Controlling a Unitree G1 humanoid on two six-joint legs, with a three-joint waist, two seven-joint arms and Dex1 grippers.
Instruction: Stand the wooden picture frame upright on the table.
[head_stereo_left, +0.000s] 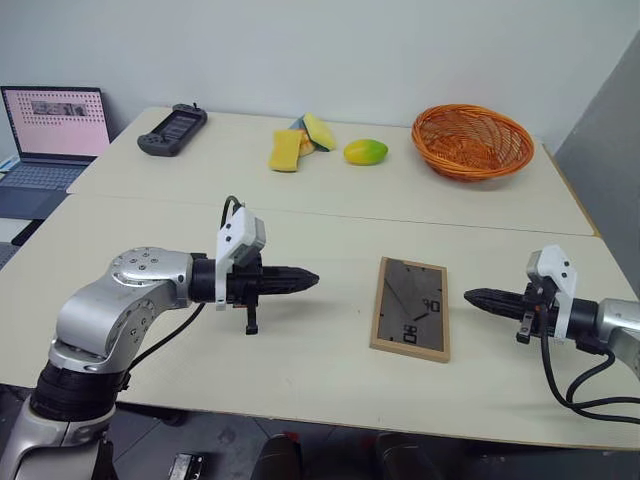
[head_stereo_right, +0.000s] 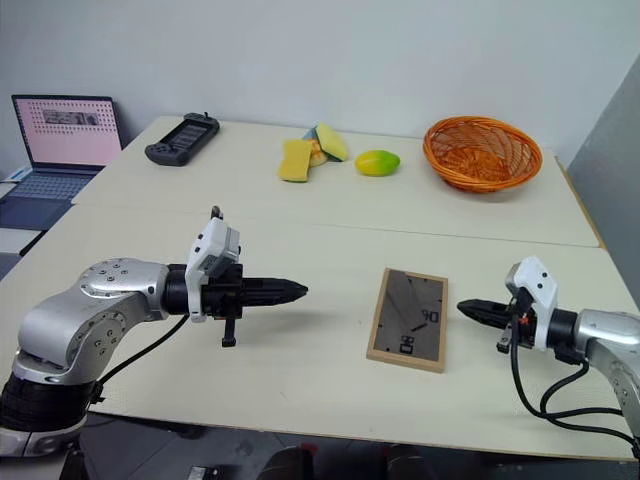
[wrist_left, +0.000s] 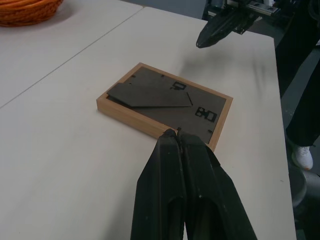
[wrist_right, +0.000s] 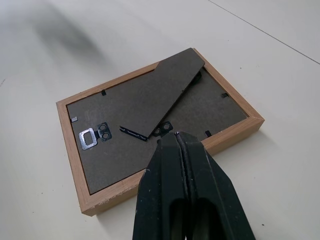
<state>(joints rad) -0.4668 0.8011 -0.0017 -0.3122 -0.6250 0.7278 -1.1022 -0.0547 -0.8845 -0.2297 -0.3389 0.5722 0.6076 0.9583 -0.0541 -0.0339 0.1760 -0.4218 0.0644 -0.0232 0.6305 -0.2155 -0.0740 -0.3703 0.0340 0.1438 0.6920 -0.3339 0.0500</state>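
Two tools, left tool (head_stereo_left: 308, 279) and right tool (head_stereo_left: 472, 296), both with fingers pressed together and pinching nothing, hovering above the surface (head_stereo_left: 300, 350). Between their tips, wooden picture frame (head_stereo_left: 411, 307), flat on the surface, face down, dark back up. Just beside the right tool's tip, with a small gap, no contact; farther from the left tool's tip, with a wider stretch of bare surface between. Tips pointing at each other across the frame, each angled slightly downward.

Seen along the right tool's fingers (wrist_right: 170, 190): light-wood border, dark backing board, easel stand (wrist_right: 170, 92) folded nearly flat against the back, small metal hanger (wrist_right: 87, 138) and black clips near one short edge. Seen along the left tool's fingers (wrist_left: 175, 180): same back, stand lying along it, right tool's dark tip above the frame's far side.

Beyond both tools, across a seam, adjoining surface (head_stereo_left: 240, 190) carrying an orange basket (head_stereo_left: 472, 140), a mango (head_stereo_left: 365, 152), yellow sponges (head_stereo_left: 300, 142) and a black handheld device (head_stereo_left: 172, 130). Off past the left tool's side, an open laptop (head_stereo_left: 52, 130) with a lit screen.
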